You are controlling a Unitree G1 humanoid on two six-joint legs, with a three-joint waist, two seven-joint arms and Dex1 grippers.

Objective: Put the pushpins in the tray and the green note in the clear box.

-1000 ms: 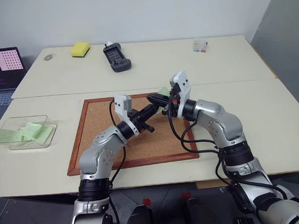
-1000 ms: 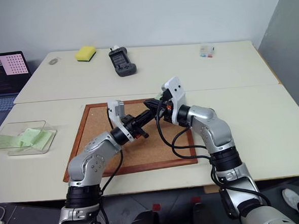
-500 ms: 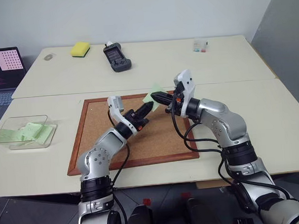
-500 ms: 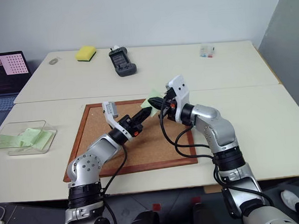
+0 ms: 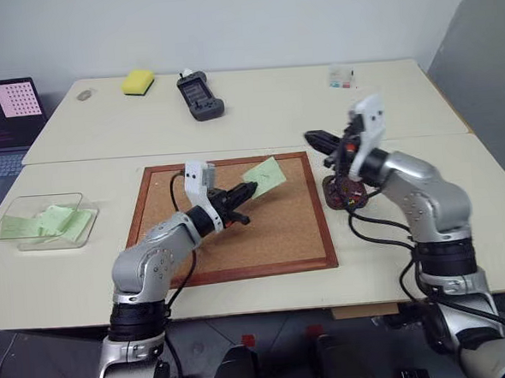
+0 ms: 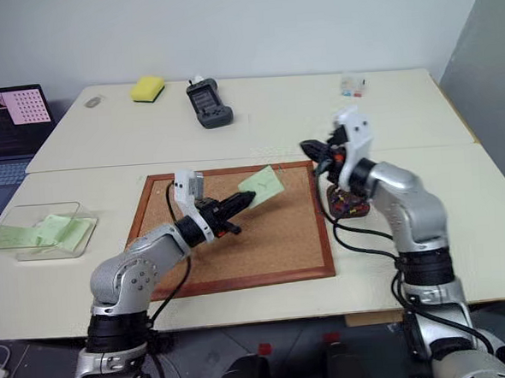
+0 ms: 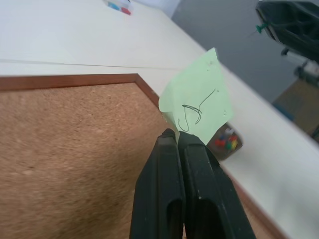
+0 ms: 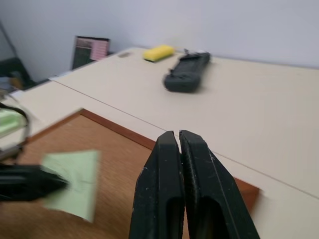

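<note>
Handoff split: a second back both black two-finger grippers met over the wood-framed corkboard (image 5: 229, 233) at the pale green square paper note (image 5: 265, 175); now they are well apart.

Left gripper (image 5: 251, 188) is clamped on the note's lower corner, fingers fully together, holding it lifted off the cork with the scribble side visible in the left wrist view (image 7: 199, 107). This arm has barely shifted.

Right gripper (image 5: 311, 137) has swung out to the robot's right, off the board, and sits above the small dark brown glossy dish (image 5: 344, 192) beside the board's right edge. Its fingers are pressed together. The left wrist view shows a tiny green-headed pushpin (image 7: 259, 29) at that gripper's tip, so my read is it pulled the pin and has it pinched. Small detail, not fully sure.

Dish already holds a few coloured pin heads (image 7: 227, 143).

Meaning: the note looks freed from the board. Likely next: the pin drops into the dish, then the note goes across to the shallow clear plastic box (image 5: 40, 222) on the table, well to the left of the board, with green slips already inside. Risk: a thin corner grip on the paper during a long carry.
</note>
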